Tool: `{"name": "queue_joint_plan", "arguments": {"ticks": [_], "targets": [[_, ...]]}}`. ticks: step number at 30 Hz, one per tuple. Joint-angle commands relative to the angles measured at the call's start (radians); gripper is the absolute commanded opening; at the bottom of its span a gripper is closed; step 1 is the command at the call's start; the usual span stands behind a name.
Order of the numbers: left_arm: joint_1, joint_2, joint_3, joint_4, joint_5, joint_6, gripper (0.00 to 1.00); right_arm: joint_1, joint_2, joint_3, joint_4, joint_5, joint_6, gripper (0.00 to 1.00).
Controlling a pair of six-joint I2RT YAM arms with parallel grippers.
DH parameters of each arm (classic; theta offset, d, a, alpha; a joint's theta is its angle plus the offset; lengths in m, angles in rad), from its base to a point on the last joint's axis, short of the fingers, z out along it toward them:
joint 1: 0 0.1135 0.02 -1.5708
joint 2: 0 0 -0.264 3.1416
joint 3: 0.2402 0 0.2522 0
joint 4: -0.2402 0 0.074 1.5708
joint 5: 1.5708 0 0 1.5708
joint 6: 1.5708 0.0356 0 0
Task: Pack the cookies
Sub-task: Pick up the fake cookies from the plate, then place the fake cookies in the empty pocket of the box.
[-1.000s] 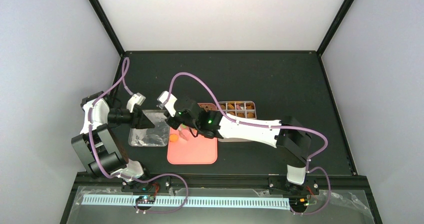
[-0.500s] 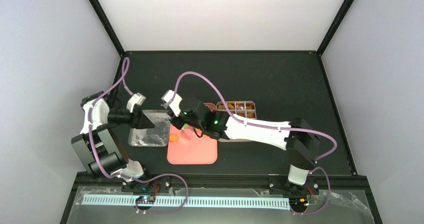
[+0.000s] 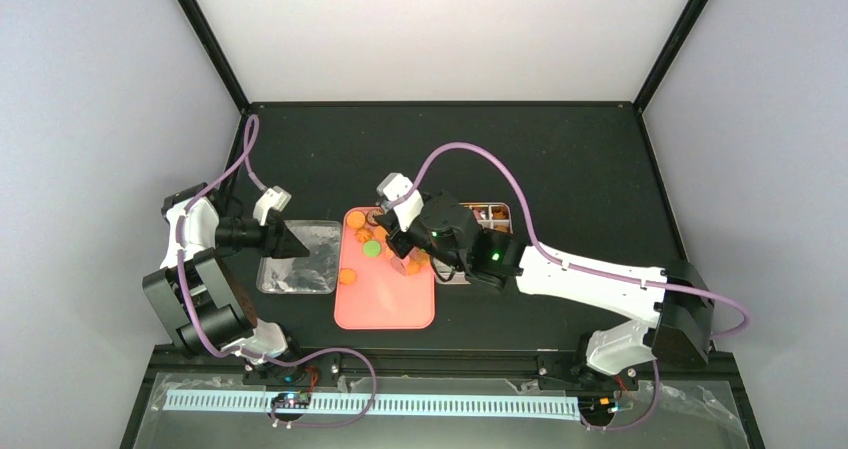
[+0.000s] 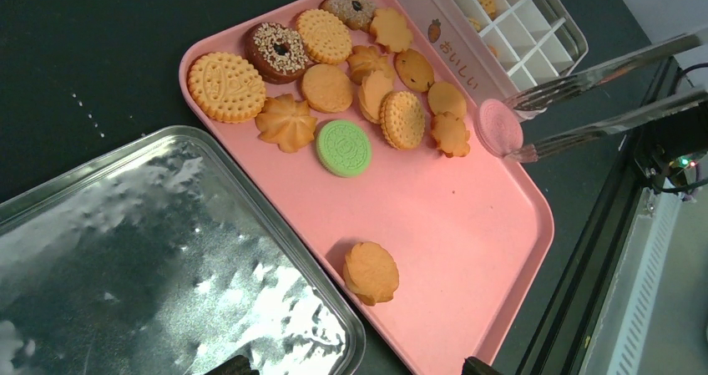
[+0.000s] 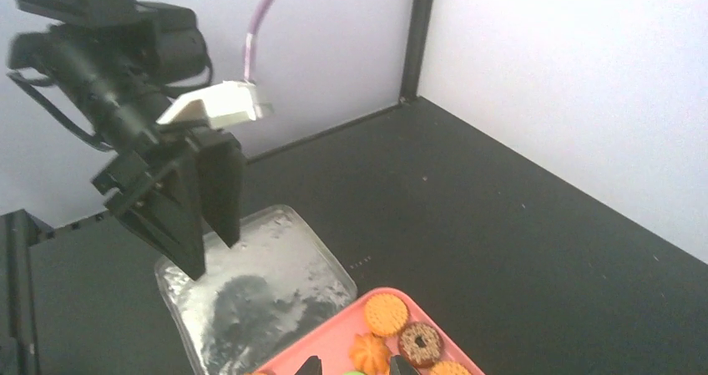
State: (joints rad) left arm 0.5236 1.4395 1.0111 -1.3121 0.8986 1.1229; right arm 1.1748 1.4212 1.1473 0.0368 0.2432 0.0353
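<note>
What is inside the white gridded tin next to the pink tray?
In the left wrist view, most cells of the white tin look empty; a few hold cookies. From above, the right arm covers most of the tin.

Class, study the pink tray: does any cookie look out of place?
One orange cookie lies alone at the left edge of the pink tray, apart from the other cookies clustered at its far end.

Matte black table (image 3: 560,159) between pale grey walls (image 3: 440,29)
</note>
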Motion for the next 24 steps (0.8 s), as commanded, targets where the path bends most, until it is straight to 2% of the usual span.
{"name": "queue_joint_plan", "arguments": {"ticks": [1, 6, 19, 24], "targets": [[0.009, -0.011, 0.021, -0.008, 0.026, 0.022, 0.66, -0.017, -0.029, -0.029, 0.027, 0.056, 0.026, 0.01], [0.009, -0.021, 0.028, -0.011, 0.010, 0.028, 0.66, -0.072, -0.100, -0.093, -0.002, 0.079, 0.044, 0.01], [0.009, -0.010, 0.046, -0.011, 0.030, 0.019, 0.66, -0.257, -0.435, -0.283, -0.110, 0.110, 0.095, 0.01], [0.009, -0.010, 0.046, -0.013, 0.038, 0.014, 0.66, -0.296, -0.469, -0.296, -0.134, 0.103, 0.105, 0.01]]}}
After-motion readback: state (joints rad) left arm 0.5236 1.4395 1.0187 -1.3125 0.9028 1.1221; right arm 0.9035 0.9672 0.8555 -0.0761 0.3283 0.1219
